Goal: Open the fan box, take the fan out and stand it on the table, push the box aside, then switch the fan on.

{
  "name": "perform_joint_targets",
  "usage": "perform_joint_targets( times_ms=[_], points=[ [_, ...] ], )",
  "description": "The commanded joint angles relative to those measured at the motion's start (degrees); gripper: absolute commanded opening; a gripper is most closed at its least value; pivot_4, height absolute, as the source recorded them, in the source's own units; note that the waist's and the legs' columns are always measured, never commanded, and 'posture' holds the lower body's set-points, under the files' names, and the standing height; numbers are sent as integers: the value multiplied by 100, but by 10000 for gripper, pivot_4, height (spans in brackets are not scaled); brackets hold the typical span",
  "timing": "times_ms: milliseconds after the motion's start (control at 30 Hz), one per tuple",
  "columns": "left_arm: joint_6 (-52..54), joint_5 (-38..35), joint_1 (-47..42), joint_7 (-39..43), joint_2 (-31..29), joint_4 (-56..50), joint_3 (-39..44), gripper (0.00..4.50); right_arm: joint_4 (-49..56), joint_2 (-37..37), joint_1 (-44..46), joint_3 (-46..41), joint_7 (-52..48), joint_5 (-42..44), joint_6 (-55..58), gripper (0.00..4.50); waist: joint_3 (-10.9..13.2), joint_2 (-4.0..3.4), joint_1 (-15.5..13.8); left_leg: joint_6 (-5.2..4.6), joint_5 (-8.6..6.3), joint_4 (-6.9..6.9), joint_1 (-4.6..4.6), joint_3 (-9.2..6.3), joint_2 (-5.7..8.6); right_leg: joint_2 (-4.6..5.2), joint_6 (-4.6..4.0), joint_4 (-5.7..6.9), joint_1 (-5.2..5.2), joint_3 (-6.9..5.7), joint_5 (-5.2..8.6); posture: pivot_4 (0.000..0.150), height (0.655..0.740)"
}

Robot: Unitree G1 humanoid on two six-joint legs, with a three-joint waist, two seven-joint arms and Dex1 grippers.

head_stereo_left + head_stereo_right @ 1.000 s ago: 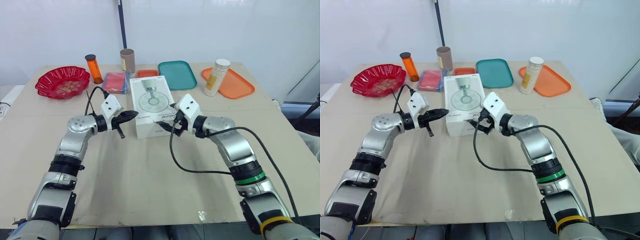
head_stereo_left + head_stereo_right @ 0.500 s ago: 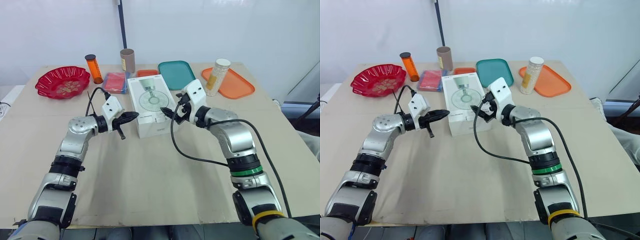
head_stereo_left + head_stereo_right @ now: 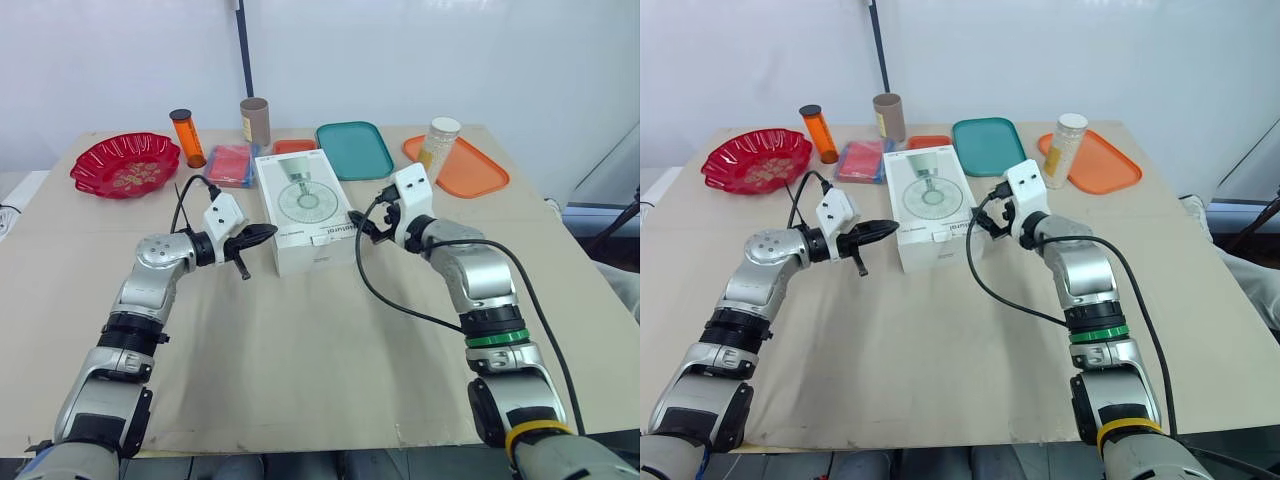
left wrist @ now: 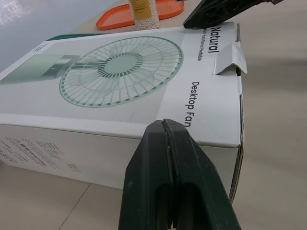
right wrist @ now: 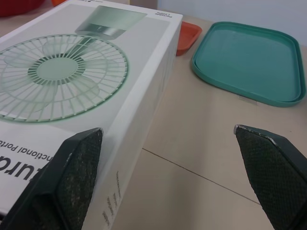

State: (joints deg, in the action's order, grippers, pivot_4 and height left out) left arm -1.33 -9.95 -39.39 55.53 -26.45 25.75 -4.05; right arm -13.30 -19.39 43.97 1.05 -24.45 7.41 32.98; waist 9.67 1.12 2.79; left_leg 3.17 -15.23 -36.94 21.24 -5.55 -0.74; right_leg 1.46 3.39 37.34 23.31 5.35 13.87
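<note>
**Status: opening the box, step in progress.**

The fan box (image 3: 305,205) lies flat at the middle of the counter (image 3: 300,350), printed fan face up. The fan is inside and cannot be seen.

**Change over the last second**

- The right end effector (image 3: 360,224) has moved. A second ago it was at the near right corner of the box's front end. Half a second ago it was over the right part of the top face. It now sits just off the right long edge.
- Its fingers are spread wide. In the right wrist view one finger (image 5: 67,177) is at the top edge of the box and the other (image 5: 273,172) is out over bare counter.
- The left end effector (image 3: 268,231) has not moved. It hovers just beside the near left corner of the box with its fingers pressed together, holding nothing.
- The box appears to have turned slightly on the counter during the contact.

**Result on the box**

In the left wrist view a small tab (image 4: 229,58) stands up at the near right corner, and the end flap beside it shows a narrow gap. The top panel is otherwise flat and closed.

**Meaning for the task**

The box is judged only started, not open. The right arm has probably released the corner and needs a new approach to the raised tab or the end flap. The left end effector is placed to brace the box during the next pull. Without bracing, the light carton is likely to slide or turn again.
</note>
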Motion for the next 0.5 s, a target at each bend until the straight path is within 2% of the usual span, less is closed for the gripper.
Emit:
perform_joint_targets(
  times_ms=[33, 200, 500],
  points=[
    [5, 97, 56, -4, -47, -111, -33, 197, -185, -14, -45, 1, 136, -148, -40, 45000, -3, -2, 0, 0, 0, 0, -1, 0, 0, 0, 0, 0, -1, 0, 0, 1500, 7400],
    [20, 71, 3, -44, -38, -129, 18, 197, -377, -32, -121, 129, 143, -273, -161, 45000, -9, -3, 0, 0, 0, 0, -5, 0, 0, 0, 0, 0, -6, 0, 0, 1500, 7400],
    [-57, 76, -91, -185, -63, -13, 119, 197, 200, 177, -200, -3, 30, 72, 216, 45000, -11, -3, 7, 0, 0, 1, -5, 0, 0, -1, 0, 0, -5, 0, 0, 1500, 7400]
  ],
)
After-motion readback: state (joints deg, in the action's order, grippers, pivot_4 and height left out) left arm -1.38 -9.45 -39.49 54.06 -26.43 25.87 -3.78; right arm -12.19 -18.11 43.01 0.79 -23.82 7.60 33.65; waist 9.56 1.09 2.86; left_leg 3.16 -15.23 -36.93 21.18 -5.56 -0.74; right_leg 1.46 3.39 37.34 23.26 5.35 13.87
